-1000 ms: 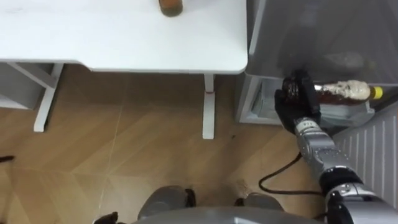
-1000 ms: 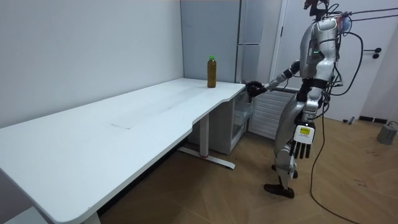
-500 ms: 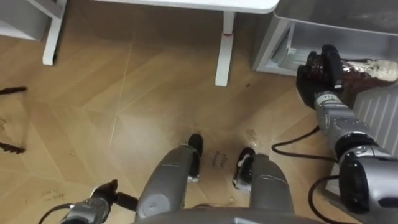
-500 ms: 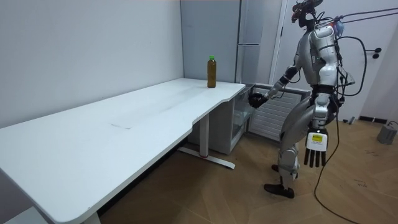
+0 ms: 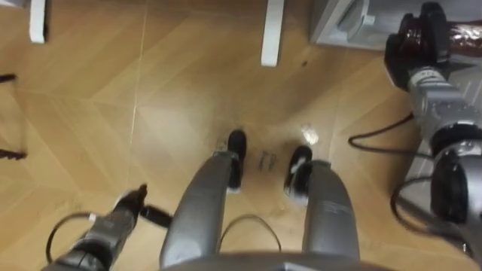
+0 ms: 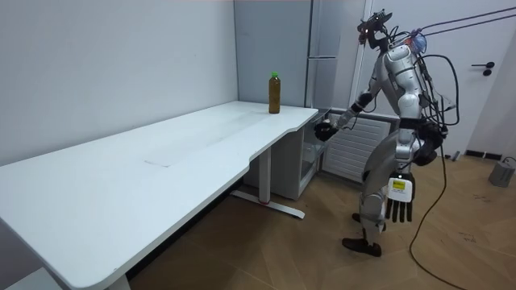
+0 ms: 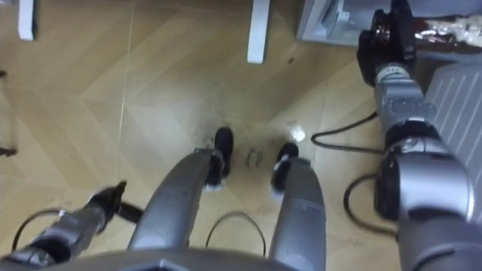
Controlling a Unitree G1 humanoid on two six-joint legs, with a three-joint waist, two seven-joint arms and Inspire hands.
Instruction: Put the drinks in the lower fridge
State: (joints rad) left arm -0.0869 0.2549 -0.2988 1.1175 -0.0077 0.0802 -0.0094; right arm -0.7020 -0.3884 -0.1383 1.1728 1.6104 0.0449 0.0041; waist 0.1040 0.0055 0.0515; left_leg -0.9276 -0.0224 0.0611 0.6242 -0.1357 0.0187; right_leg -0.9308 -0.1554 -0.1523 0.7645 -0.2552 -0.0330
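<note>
The robot is standing on the wooden floor just beside the end of the white table [image 6: 161,185], facing the lower fridge [image 5: 337,16], whose open compartment is showing at about one o'clock in the eye views. Its right hand [image 5: 413,47] is reaching out toward two o'clock, with the fingers curled round a brown bottle [image 5: 461,34] that is lying roughly level right at the fridge opening. Whether the bottle is already inside I cannot tell. The left hand [image 6: 399,205] is hanging idle by the thigh, at about seven o'clock in the eye views, fingers straight and slack, holding nothing. A second bottle [image 6: 274,93] with a green cap is standing upright near the table's far end, well apart from both hands. By my reading the task is roughly half under way: one drink is being delivered but not let go, and the other is waiting to be fetched and put in.
</note>
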